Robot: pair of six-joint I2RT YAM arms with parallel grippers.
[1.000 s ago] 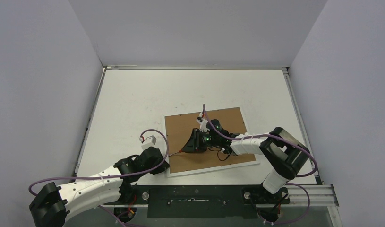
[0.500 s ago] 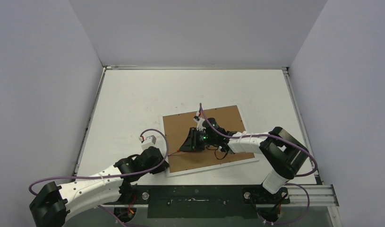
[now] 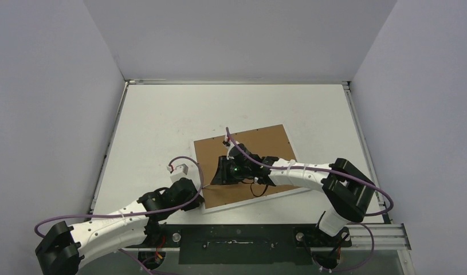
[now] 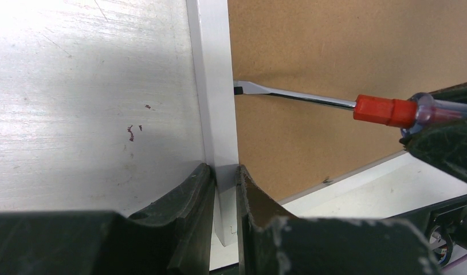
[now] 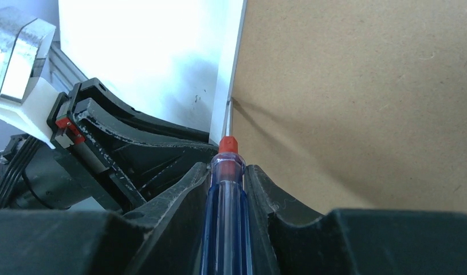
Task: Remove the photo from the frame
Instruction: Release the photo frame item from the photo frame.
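The frame [image 3: 277,142] lies face down, brown fibreboard back up, with narrow white border strips [image 4: 216,103]. The photo is hidden under the backing. My left gripper [image 4: 224,172] is shut on the frame's near-left corner strip; in the top view it [image 3: 197,199] sits at that corner. My right gripper [image 5: 228,172] is shut on a red-and-blue screwdriver [image 5: 225,229]. Its blade tip [image 4: 238,87] touches the inner edge of the left border strip where it meets the backing. The right gripper [image 3: 218,173] hovers over the left part of the board.
The white table [image 3: 162,126] is walled at the back and both sides. A dark rail [image 3: 242,243] runs along the near edge between the arm bases. Purple cables [image 3: 188,163] loop over both arms.
My right gripper has moved left across the backing with the screwdriver, keeping the tip at the left border strip. The frame has turned slightly counter-clockwise. The left gripper has kept its hold.
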